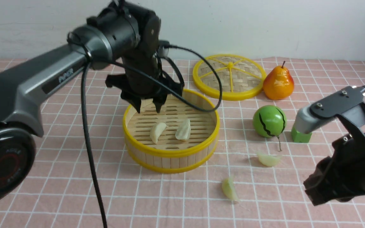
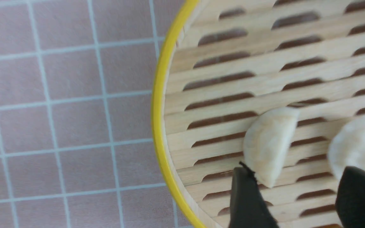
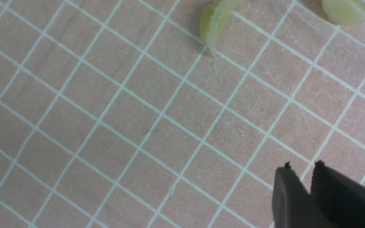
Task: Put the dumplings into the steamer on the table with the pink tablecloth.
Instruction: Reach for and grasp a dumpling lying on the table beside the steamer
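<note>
The steamer [image 1: 169, 154] stands mid-table on the pink tablecloth [image 1: 59, 190]. Two cream-white dumplings [image 1: 157, 132] [image 1: 183, 129] lie on its slatted floor; both show in the left wrist view [image 2: 269, 144] [image 2: 356, 142]. Two pale greenish dumplings lie on the cloth to the steamer's right [image 1: 268, 159] and front right [image 1: 230, 189], also in the right wrist view [image 3: 344, 11] [image 3: 214, 22]. My left gripper [image 1: 148, 109] hangs open and empty over the steamer's rear left part [image 2: 296, 177]. My right gripper [image 3: 301, 166] is slightly open and empty, low at the right, short of the greenish dumplings.
The flat woven yellow-rimmed lid [image 1: 229, 76] lies at the back. An orange pear [image 1: 278, 83], a green ball [image 1: 269, 121] and a small green block [image 1: 300, 136] stand to the right. The left arm's cable [image 1: 89, 152] hangs down beside the steamer.
</note>
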You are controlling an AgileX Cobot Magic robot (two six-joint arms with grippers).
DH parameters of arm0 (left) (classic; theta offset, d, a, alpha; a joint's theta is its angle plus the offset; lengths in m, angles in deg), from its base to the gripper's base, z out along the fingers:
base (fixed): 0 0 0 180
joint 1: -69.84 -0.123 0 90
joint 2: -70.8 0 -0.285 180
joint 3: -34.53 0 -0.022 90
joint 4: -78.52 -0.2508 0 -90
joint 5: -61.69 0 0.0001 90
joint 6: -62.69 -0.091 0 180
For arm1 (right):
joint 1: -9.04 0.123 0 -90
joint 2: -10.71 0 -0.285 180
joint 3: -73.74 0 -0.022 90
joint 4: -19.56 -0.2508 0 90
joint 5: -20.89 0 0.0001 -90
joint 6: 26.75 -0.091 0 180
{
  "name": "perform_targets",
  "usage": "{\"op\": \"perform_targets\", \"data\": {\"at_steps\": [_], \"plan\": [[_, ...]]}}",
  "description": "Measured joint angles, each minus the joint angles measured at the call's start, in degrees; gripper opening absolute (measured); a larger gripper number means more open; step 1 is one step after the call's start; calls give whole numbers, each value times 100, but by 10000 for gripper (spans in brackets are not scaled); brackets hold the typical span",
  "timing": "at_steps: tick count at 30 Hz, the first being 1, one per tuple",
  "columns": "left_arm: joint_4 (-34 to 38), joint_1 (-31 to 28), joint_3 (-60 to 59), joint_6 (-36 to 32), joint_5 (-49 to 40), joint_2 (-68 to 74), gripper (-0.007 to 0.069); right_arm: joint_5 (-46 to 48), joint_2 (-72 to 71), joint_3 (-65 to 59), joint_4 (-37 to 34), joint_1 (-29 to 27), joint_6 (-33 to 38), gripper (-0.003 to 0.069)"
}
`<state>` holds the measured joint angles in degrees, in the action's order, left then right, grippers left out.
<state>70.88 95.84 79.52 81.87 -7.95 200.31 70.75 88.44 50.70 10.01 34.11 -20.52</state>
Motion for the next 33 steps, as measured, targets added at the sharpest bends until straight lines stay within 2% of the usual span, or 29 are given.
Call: {"op": "perform_targets", "data": {"at_steps": [7, 12, 13, 15, 17, 18, 21, 26, 33], "plan": [[162, 0, 479, -331, -170, -1178, 353, -134, 783, 396, -674, 48, 606, 138], [339, 0, 390, -520, -171, -2235, 281, -144, 1543, 1084, -762, 481, 942, 186], [333, 0, 227, -525, -176, -2532, 234, -173, 1835, 1290, -670, 619, 948, 218], [292, 0, 101, -534, -176, -2733, 204, -198, 2026, 1423, -614, 703, 938, 240], [128, 0, -378, -538, -176, -3139, 116, -248, 2414, 1641, -459, 790, 675, 308], [128, 0, -418, -538, -176, -3168, 109, -254, 2469, 1650, -431, 789, 642, 319], [-23, 0, -1296, -428, -176, -3715, -2, -277, 2870, 1706, -35, 789, 53, 409], [-53, 0, -2637, -313, -176, -4597, -14, -379, 3343, 1706, 356, 789, -575, 494], [69, 0, -4448, -294, -176, -6012, -14, -1054, 3979, 1706, 401, 789, -955, 507]]}}
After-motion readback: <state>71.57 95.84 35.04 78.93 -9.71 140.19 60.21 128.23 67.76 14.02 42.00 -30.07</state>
